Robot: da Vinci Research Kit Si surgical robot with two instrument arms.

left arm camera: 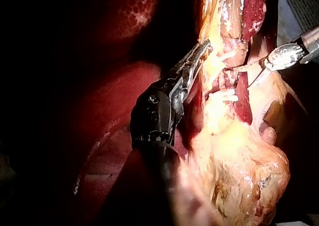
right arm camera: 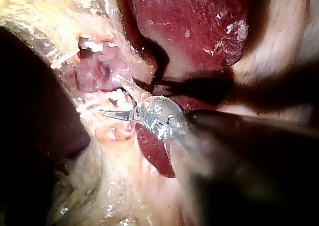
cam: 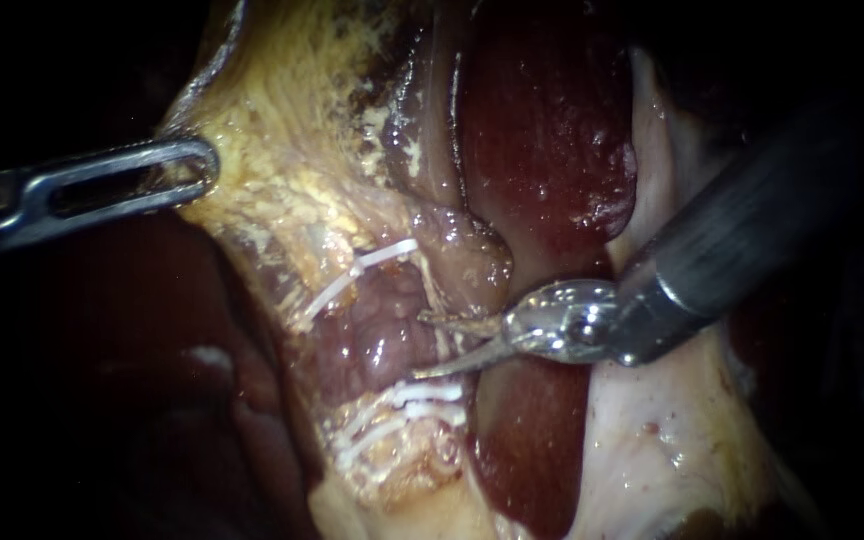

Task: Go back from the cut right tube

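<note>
Nearest the endoscope, the right instrument (cam: 420,346) comes in from the upper right. Its dark shaft is out of focus and runs off the edge, so only the shiny wrist and two thin blades read cleanly. The blades are apart with a clear gap and grip nothing. Their tips point left and sit right at the edge of the tube (cam: 382,335), a pinkish, lumpy stretch. In the right wrist view the blurred shaft blots out most of what lies under it.

The tube runs between white clips: one clip (cam: 377,262) above the blades, a pair of clips (cam: 417,400) below. Whether it is parted right through I can't make out, because the surface is glossy and folded.

Behind the blades is dark red liver (cam: 542,130), with pale tissue (cam: 652,430) under the shaft.

Further off, the left instrument (cam: 202,165) reaches in level from the left, its shaft cut off at the edge. Only the slotted upper jaw shows here, and the other is hidden beneath it. The left wrist view shows both jaws closed on the yellow fatty tissue (cam: 252,150), which is drawn taut. The liver below that instrument is dim but still visible.
</note>
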